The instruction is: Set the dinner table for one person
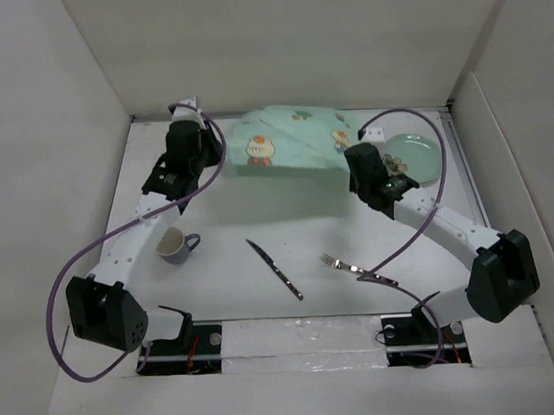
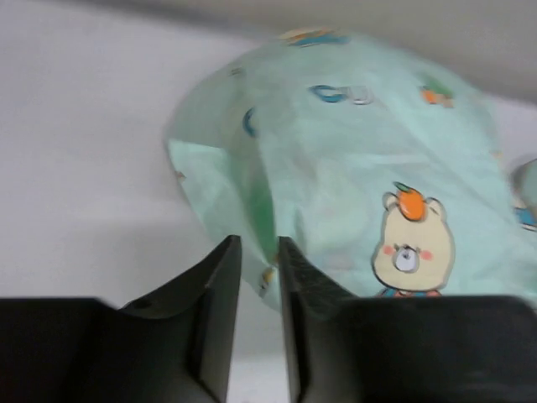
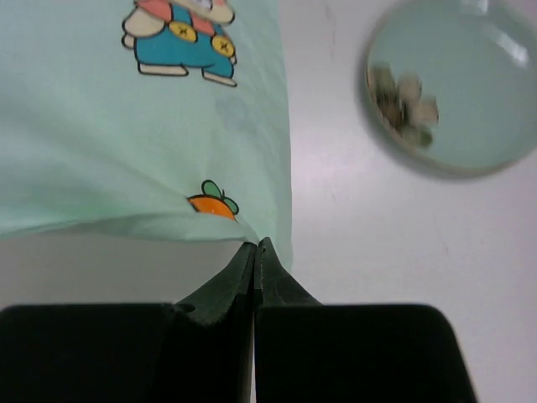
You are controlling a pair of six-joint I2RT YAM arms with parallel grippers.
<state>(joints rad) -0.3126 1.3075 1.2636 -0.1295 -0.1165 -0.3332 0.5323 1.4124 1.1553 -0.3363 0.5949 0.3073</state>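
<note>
White walled-in counter (image 1: 286, 212) filling the view, long axis left to right. At its far edge, mint cartoon placemat (image 1: 293, 143), one corner pinched by the tightly pressed right claw (image 3: 256, 245); left claw (image 2: 258, 243) slightly spread at the opposite edge. Pale plate (image 1: 412, 157) far right; cup (image 1: 174, 245), knife (image 1: 275, 269), fork (image 1: 357, 270) nearer.

Both your arms reach toward the far side. Your left arm (image 1: 124, 245) runs up the left from its low elbow, and your right arm (image 1: 446, 222) folds back from an elbow out on the right. Your left gripper (image 2: 258, 245) stands with its jaws parted by a narrow gap; the blur hides whether they touch anything. Your right gripper (image 3: 256, 245) is pressed closed, its tips pinching the corner of the placemat (image 3: 126, 126).
</note>
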